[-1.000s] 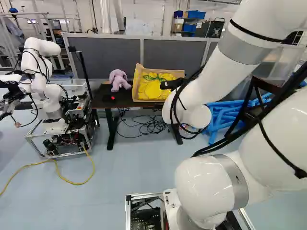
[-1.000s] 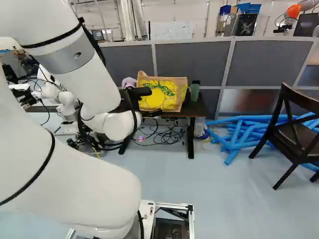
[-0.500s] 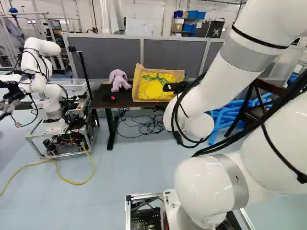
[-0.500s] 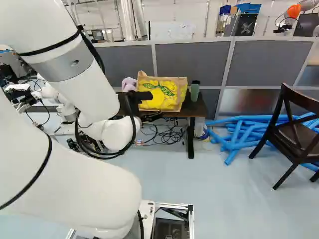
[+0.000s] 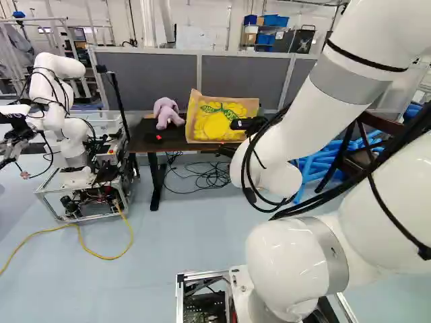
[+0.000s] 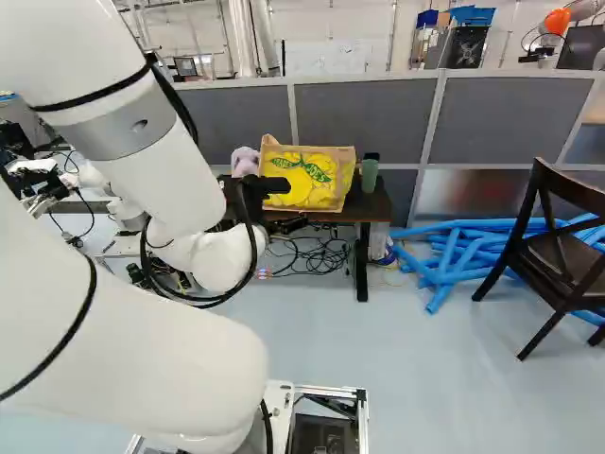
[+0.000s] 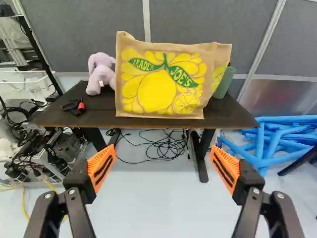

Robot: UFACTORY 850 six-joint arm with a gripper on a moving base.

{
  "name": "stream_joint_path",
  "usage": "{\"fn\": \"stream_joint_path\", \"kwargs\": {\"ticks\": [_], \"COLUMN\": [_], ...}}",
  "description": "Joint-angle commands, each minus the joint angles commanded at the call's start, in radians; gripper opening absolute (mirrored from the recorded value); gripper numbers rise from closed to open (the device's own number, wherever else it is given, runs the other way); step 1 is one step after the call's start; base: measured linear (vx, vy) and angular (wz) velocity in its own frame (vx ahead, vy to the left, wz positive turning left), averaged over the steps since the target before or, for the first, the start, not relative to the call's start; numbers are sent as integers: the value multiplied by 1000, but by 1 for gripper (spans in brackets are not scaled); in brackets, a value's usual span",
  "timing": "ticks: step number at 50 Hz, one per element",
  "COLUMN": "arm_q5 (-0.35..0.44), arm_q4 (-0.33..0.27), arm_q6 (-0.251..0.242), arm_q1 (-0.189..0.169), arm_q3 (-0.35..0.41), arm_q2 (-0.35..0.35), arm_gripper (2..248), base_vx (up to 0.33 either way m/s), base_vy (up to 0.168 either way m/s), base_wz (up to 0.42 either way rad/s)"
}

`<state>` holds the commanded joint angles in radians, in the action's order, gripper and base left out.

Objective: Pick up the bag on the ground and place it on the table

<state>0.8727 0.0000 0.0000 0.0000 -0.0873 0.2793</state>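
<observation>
- The end effector (image 6: 284, 224) shows in the right base view only as a dark scrap past the arm's white wrist (image 6: 223, 257).
- In the wrist view the end effector (image 7: 162, 151) stands wide open, its orange pads (image 7: 101, 166) well apart, with nothing held.
- The bag (image 7: 158, 87), tan with yellow fruit and green leaves, stands upright on the counter (image 7: 228, 116); its printed front shows in the wrist view, but its inside cannot be made out.
- In both base views, dark parts at the arm's end cover a lower portion of the bag.
- The green cup (image 7: 225, 82) is half hidden behind the bag's edge in the wrist view.
- The purple plush toy (image 5: 166, 113), beside the bag, is partly covered in the right base view.
- A small red-and-black item (image 7: 80, 105) lies near the toy; too little shows to name it.
- Black cables (image 7: 161, 148) tangle on the floor under the counter, individual strands hard to follow.
- The chair (image 6: 562, 246) is cut off by the right base view's edge.
</observation>
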Motion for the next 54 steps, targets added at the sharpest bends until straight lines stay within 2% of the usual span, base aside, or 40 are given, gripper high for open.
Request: {"fn": "stream_joint_path", "kwargs": {"ticks": [54], "arm_q5": [0], "arm_q4": [0], "arm_q6": [0], "arm_q1": [0], "arm_q3": [0], "arm_q2": [0], "arm_gripper": [247], "base_vx": [0], "base_vy": [0], "base_wz": [0]}}
